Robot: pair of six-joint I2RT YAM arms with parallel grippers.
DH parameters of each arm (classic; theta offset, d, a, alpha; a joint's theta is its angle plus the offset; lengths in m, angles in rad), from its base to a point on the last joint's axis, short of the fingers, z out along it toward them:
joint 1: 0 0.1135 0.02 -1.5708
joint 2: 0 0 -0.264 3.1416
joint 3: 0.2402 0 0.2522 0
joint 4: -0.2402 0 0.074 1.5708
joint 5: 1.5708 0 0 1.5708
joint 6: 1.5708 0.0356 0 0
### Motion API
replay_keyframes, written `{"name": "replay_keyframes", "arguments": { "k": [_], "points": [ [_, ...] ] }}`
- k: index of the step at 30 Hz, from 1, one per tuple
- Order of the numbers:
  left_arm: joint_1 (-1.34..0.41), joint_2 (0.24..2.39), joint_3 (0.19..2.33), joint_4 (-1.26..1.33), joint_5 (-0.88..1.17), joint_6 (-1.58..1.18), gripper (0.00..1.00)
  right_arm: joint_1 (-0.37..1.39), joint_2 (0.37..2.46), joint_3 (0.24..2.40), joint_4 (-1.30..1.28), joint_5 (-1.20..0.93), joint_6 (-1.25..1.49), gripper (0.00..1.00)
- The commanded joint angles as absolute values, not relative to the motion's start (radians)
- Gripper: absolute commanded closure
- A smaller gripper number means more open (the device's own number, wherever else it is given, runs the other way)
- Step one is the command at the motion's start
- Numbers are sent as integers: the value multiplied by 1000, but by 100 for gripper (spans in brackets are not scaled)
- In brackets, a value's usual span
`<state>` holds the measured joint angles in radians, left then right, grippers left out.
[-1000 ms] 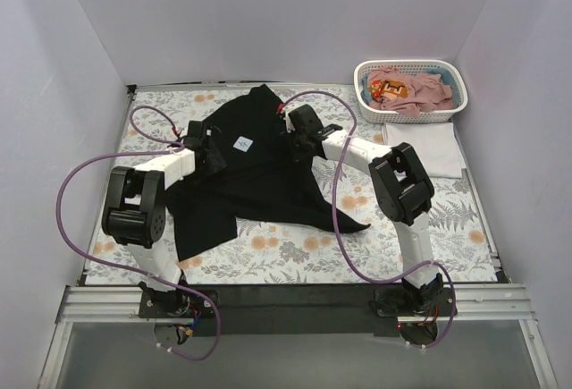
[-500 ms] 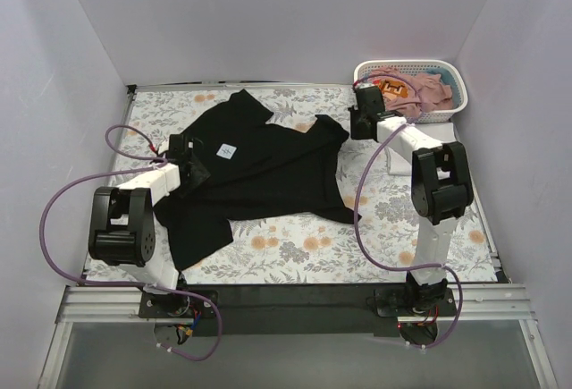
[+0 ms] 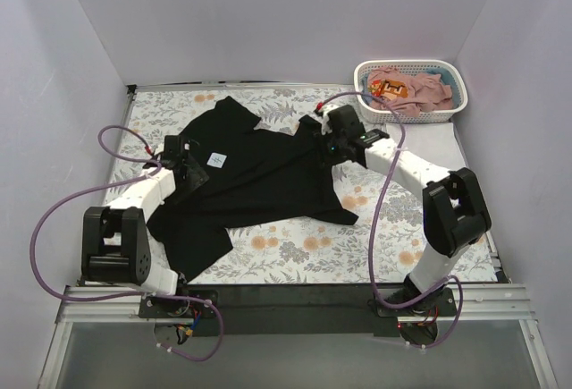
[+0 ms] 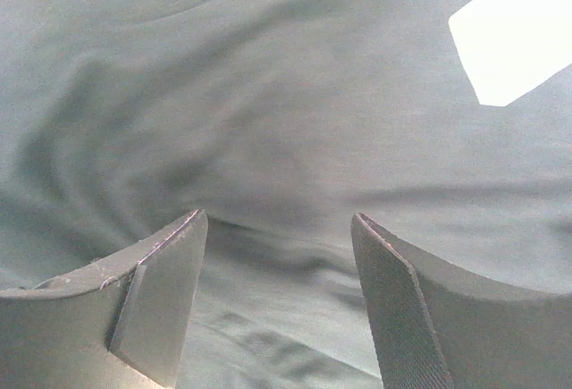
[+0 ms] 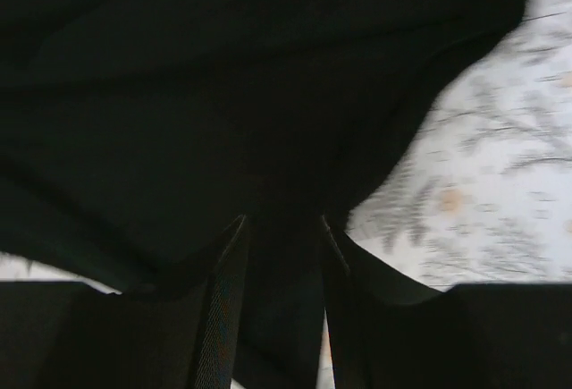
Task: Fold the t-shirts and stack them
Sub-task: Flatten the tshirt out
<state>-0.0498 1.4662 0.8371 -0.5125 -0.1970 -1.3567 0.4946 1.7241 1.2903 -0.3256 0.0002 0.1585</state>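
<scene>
A large black t-shirt [image 3: 259, 174] lies spread on the floral cloth, its white neck label [image 3: 215, 160] facing up. My left gripper [image 3: 185, 158] is low over the shirt's left shoulder. In the left wrist view its jaws [image 4: 277, 219] stand wide apart over smooth black fabric, with the label [image 4: 514, 36] at the upper right. My right gripper [image 3: 327, 144] is over the shirt's hem. In the right wrist view its jaws [image 5: 281, 219] are close together with black fabric [image 5: 223, 94] below them. Dusty-pink t-shirts [image 3: 420, 89] fill the basket. A white t-shirt [image 3: 440, 145] lies flat under my right arm.
The white slotted basket [image 3: 454, 73] stands at the back right corner. The floral cloth [image 3: 295, 246] covers the table. Purple cables loop from both arms over the cloth. Pale walls close in the left, back and right sides.
My right gripper swung out toward the basket and has come back left to the shirt's hem. My left gripper moved left and nearer, and the shirt and its label shifted left with it.
</scene>
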Motion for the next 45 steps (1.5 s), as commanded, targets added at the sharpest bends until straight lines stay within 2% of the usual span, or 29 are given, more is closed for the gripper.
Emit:
{"name": "replay_keyframes", "arguments": {
  "k": [1,7,15,25,30,35,38,45],
  "points": [
    [-95,1459,926,-502,-161,-1319,35,595,1693,1214,-313,-107,176,56],
    [-100,1583,972,-468,-163,-1341,35,592,1750,1132,-278,-55,203,57],
    [-98,1722,1029,-463,-173,-1359,35,376,1802,1094,-275,-5,178,57],
    [-95,2011,1274,-515,-126,-1381,35,250,2014,1354,-284,52,123,57],
    [-94,2097,1445,-560,-115,-1371,35,244,2028,1482,-327,37,101,57],
    [-98,1961,1494,-560,-138,-1339,30,275,1889,1444,-379,44,83,54],
    [-123,1797,1404,-564,-207,-1318,29,330,1734,1298,-390,37,115,53],
    [-150,1403,998,-612,-268,-1387,30,458,1545,1069,-385,40,169,53]
  ]
}}
